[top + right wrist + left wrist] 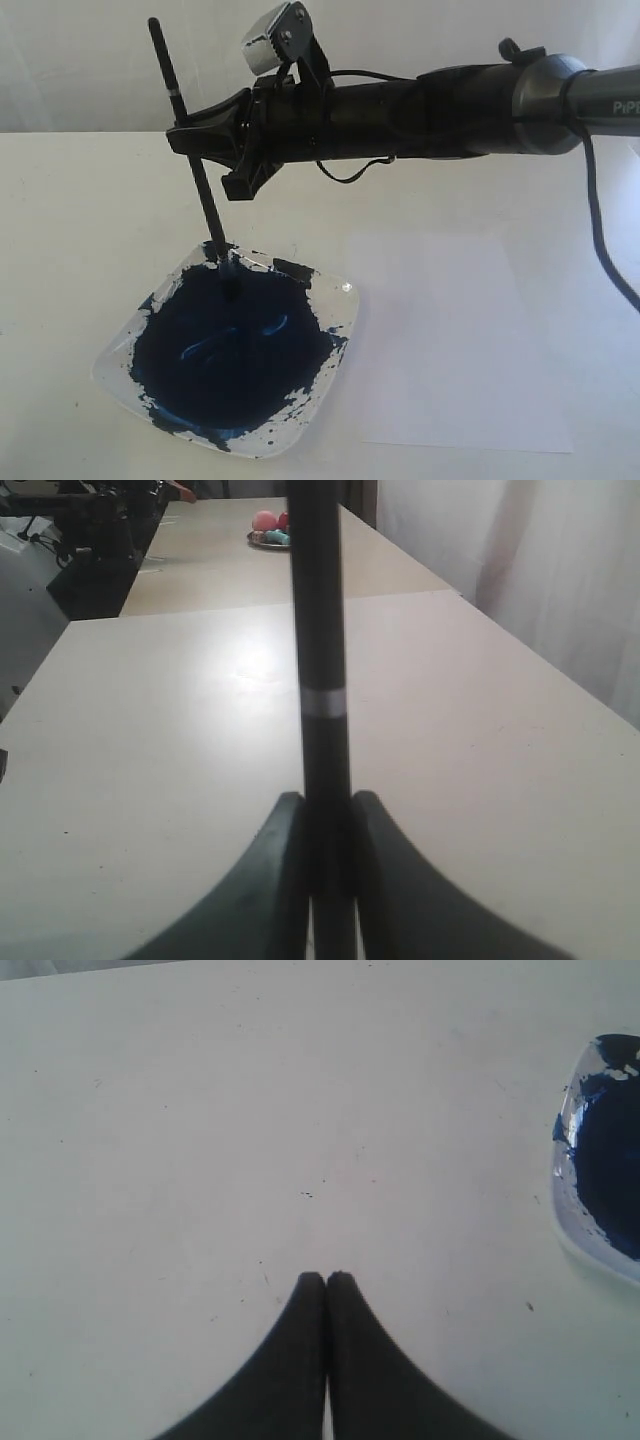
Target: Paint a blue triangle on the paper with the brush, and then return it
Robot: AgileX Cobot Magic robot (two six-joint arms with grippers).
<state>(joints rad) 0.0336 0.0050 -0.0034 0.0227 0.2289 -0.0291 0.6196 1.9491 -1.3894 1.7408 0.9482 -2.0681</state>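
My right gripper (198,158) reaches across to the left and is shut on the black-handled brush (168,75), holding it nearly upright. The bristle tip is down in the dark blue paint (235,350) near the far rim of the clear plate (342,298). In the right wrist view the brush handle (318,630) runs up between the closed fingers of that gripper (327,805). The white paper (470,340) lies to the right of the plate; no blue triangle shows on it. My left gripper (326,1280) is shut and holds nothing, above bare table beside the plate (565,1175).
The cream table runs far back, where a small dish of coloured objects (268,528) and dark equipment (95,530) stand. A white curtain hangs behind the table. The right arm's cable (600,250) dangles to the right of the paper.
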